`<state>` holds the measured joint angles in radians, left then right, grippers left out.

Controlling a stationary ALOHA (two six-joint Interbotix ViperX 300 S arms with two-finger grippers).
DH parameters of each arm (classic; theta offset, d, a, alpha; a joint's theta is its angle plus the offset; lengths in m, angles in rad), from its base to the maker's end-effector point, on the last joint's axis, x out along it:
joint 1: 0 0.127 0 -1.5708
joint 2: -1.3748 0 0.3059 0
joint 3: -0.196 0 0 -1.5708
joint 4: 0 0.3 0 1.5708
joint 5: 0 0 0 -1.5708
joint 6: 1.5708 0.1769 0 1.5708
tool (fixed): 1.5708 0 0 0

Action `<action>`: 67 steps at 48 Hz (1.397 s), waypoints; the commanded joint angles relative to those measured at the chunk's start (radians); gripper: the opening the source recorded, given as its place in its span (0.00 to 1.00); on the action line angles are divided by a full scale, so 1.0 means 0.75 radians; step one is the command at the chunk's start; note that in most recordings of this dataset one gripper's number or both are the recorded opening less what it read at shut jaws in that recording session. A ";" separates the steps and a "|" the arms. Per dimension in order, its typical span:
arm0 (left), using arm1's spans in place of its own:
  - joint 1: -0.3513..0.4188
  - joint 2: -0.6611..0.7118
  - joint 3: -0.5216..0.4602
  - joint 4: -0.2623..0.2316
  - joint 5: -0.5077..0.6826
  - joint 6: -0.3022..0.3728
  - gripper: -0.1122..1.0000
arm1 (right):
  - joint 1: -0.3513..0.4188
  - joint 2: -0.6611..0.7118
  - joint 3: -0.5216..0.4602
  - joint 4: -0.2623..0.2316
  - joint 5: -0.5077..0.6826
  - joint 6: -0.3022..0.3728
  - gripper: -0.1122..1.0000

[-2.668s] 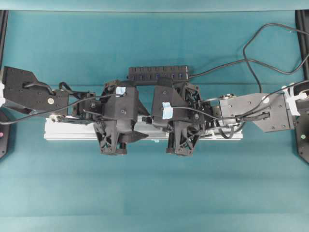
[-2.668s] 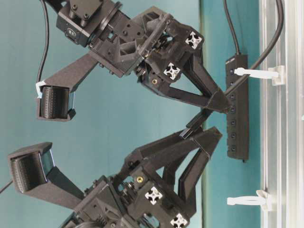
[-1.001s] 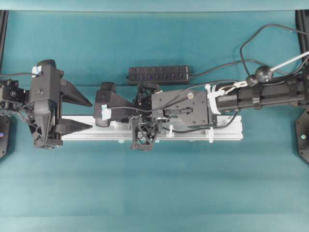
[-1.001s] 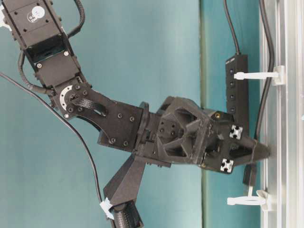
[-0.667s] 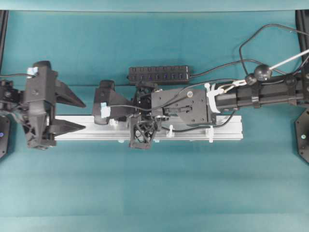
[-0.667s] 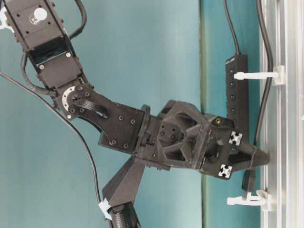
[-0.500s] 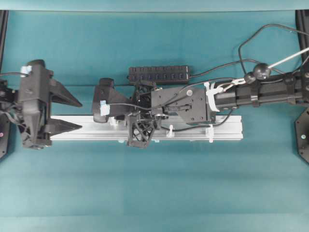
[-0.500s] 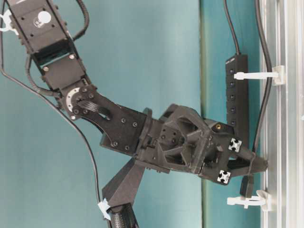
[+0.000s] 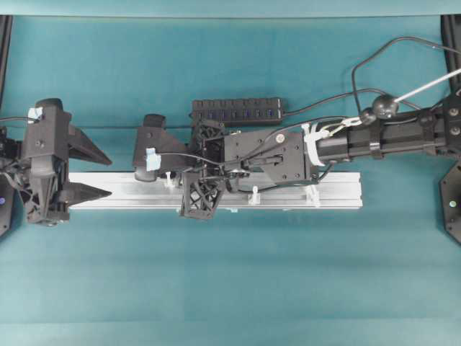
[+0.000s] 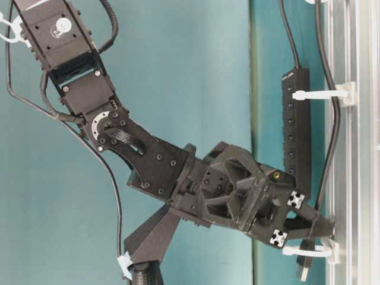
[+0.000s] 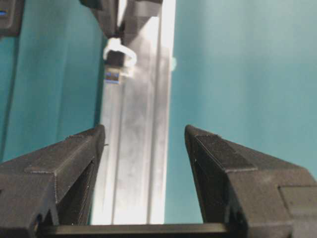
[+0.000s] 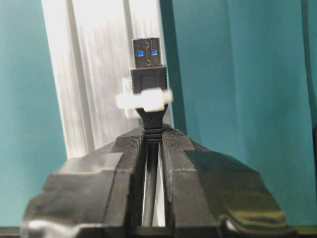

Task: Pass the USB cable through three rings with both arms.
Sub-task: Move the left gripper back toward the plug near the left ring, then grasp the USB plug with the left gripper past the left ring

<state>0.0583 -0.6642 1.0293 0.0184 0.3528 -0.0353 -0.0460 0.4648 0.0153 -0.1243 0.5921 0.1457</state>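
USB cable point(image 12: 148, 79): thin, black, moulded plug with metal tip and blue insert; you see the plug poking through a whitish ring point(image 12: 143, 99) on the aluminium rail point(image 9: 302, 194), right gripper point(image 12: 153, 141) pinching it just behind; left gripper point(image 11: 143, 144) spread wide, holding nothing

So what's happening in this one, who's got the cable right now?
The right gripper is shut on the USB cable just behind its plug and has the plug poking through the last ring on the aluminium rail. The left gripper waits open at the rail's far end, facing the plug, holding nothing.
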 commanded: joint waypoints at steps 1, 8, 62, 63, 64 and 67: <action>0.016 0.006 -0.012 0.002 -0.031 -0.002 0.70 | 0.004 -0.008 -0.012 0.002 -0.010 -0.012 0.02; 0.025 0.063 0.006 0.004 -0.092 -0.002 0.70 | 0.010 -0.010 -0.008 0.004 -0.004 -0.012 0.02; 0.084 0.665 0.065 0.002 -0.884 -0.016 0.70 | 0.018 -0.059 0.100 0.018 -0.209 -0.012 0.02; 0.086 0.675 0.059 0.002 -0.882 -0.014 0.70 | 0.018 -0.061 0.102 0.018 -0.211 -0.012 0.02; 0.086 0.683 0.053 0.002 -0.884 -0.014 0.70 | 0.020 -0.061 0.106 0.018 -0.215 -0.012 0.02; 0.086 0.706 0.037 0.002 -0.884 -0.008 0.70 | 0.022 -0.063 0.110 0.018 -0.219 -0.012 0.02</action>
<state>0.1197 -0.1488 1.0830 0.0184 -0.3007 -0.0460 -0.0383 0.4403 0.0982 -0.1135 0.4387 0.1457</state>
